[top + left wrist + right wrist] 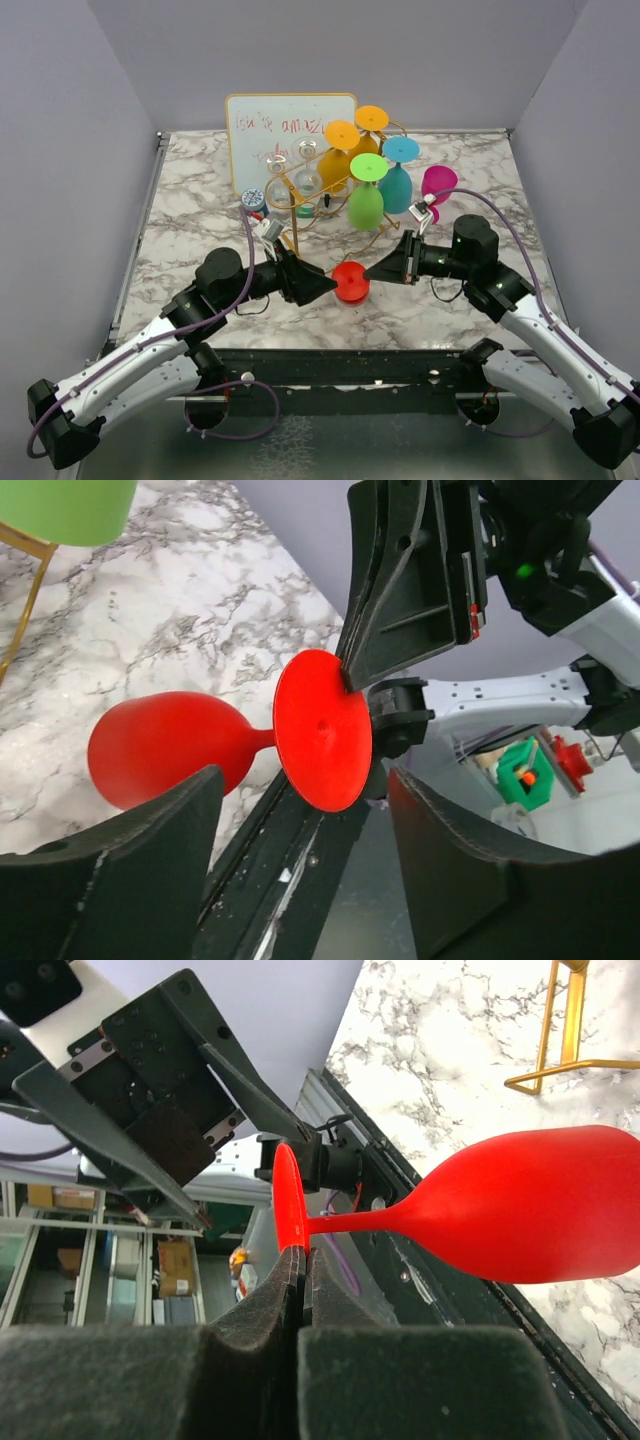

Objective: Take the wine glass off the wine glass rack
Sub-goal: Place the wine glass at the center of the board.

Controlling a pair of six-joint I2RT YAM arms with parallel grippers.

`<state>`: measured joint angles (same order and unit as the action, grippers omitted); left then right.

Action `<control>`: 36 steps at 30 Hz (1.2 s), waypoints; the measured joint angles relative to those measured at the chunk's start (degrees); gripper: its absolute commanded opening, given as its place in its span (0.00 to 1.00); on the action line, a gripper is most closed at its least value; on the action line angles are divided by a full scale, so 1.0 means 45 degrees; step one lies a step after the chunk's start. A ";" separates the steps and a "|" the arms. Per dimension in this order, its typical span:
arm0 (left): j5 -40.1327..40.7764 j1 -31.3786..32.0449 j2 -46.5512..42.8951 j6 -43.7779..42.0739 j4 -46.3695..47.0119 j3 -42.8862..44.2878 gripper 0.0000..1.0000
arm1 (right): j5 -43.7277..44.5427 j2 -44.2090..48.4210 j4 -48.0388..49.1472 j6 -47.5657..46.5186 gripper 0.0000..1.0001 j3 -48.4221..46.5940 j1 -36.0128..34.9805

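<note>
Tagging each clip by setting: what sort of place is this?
Most likely a robotics lab test cell: plain grey partition walls box in a marble-patterned tabletop, two black-and-white robot arms are bolted at its near edge, and storage shelves with cardboard boxes show beyond.

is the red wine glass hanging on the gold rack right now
No, the red wine glass is held sideways in the air well in front of the gold rack, with the right end effector pinching its base.

the marbled table (200, 260) carries a gold wire rack (291, 205), a whiteboard (270, 120) propped behind it, a magenta glass (440, 182) at its right, and a small blue-topped thing (253, 199) at its left.
</note>
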<state>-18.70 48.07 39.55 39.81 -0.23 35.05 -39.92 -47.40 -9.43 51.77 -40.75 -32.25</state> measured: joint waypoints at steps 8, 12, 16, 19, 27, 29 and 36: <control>-0.0219 0.0000 -0.0044 0.0889 0.1195 -0.0248 0.49 | -0.0661 0.0287 0.0180 -0.0189 0.00 0.0000 0.0000; -0.0641 0.0000 0.0248 0.1127 0.1583 -0.0248 0.43 | -0.1069 0.0257 0.0549 -0.0155 0.01 0.0015 0.0000; -0.1316 0.0000 0.0787 0.1185 0.1763 -0.0248 0.31 | -0.1243 0.0257 0.0816 -0.0092 0.00 0.0039 0.0000; -0.1739 0.0000 0.1039 0.1122 0.1739 -0.0248 0.19 | -0.1268 0.0257 0.0865 -0.0083 0.00 0.0044 0.0000; -0.1996 0.0000 0.0986 0.1005 0.1690 -0.0185 0.00 | -0.1355 0.0214 0.0865 -0.0194 0.02 0.0044 0.0000; -0.1996 0.0000 0.0962 0.1010 0.1676 -0.0185 0.00 | -0.1399 0.0214 0.0889 -0.0287 0.09 0.0044 0.0000; -0.1996 0.0000 0.0957 0.0816 0.1637 -0.0185 0.00 | -0.1316 0.0136 0.0486 -0.0374 0.32 -0.0107 0.0000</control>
<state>-27.68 48.07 43.86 43.48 7.14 34.22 -45.84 -46.78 -7.25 50.09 -41.23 -32.25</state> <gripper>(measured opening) 0.011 0.240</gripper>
